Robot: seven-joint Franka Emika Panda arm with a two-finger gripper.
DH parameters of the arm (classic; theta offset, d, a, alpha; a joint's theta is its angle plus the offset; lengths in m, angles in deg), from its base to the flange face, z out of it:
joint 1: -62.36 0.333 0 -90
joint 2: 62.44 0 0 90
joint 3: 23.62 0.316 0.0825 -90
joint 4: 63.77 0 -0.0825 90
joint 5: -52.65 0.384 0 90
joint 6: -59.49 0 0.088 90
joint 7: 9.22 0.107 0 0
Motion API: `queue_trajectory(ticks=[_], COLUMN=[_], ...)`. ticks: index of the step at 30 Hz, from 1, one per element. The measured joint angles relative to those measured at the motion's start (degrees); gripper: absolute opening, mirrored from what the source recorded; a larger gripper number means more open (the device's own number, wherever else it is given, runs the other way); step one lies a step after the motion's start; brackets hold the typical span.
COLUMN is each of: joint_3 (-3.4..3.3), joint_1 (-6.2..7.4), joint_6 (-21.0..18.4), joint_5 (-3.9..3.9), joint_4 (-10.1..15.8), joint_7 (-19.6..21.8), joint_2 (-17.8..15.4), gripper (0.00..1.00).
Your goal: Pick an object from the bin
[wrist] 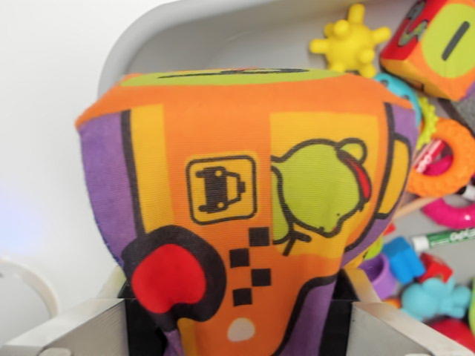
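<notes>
A soft fabric cube (245,200), orange with purple sides, a green cartoon figure, a small car icon and a red patch, fills most of the wrist view. My gripper (241,326) is shut on the cube's lower part, which is squeezed narrow between the two metal fingers (82,326) at the bottom edge. The cube hangs lifted above the grey bin (171,37), whose rounded rim shows behind it at the top.
Inside the bin on the wrist view's right lie a yellow spiky ball (349,41), a second fabric cube (438,44), an orange ring (445,159), a green marker (449,239), a pink ring (449,215) and several blue and purple toys (423,282). A white surface lies left of the bin.
</notes>
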Motion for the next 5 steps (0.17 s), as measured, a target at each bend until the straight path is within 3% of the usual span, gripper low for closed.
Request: queue_trajectory(ticks=[5], joint_3=[0.00], joint_1=[0.00], joint_6=[0.00], joint_5=[0.00], joint_4=[0.00], joint_7=[0.00], joint_2=[0.00], gripper=[0.00])
